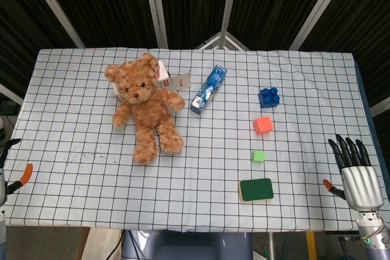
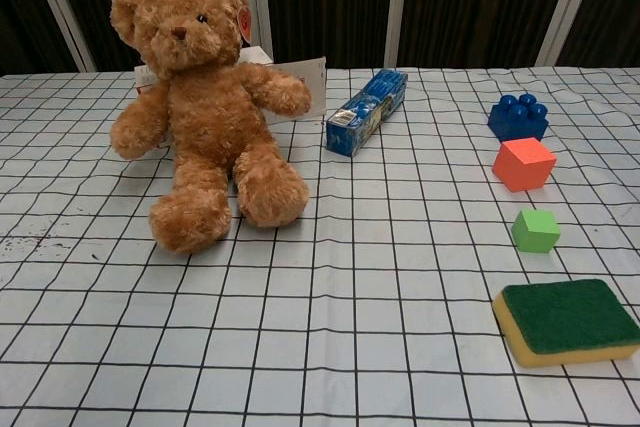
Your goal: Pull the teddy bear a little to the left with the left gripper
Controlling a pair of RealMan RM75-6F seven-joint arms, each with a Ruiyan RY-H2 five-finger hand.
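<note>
A brown teddy bear [image 1: 146,106] sits on the checked tablecloth [image 1: 79,168], left of centre, head toward the far edge; the chest view shows the teddy bear [image 2: 205,107] at upper left. Only a sliver of my left hand [image 1: 8,172] shows at the left border of the head view, off the table's near-left corner and far from the bear, with its thumb spread out and nothing in it. My right hand [image 1: 356,172] hovers off the near-right corner, fingers straight and apart, empty. Neither hand appears in the chest view.
A white carton [image 1: 173,80] lies behind the bear's head, a blue packet [image 1: 208,89] to its right. Further right sit a blue brick [image 1: 269,97], an orange cube [image 1: 262,125], a small green cube [image 1: 258,156] and a green-and-yellow sponge [image 1: 256,190].
</note>
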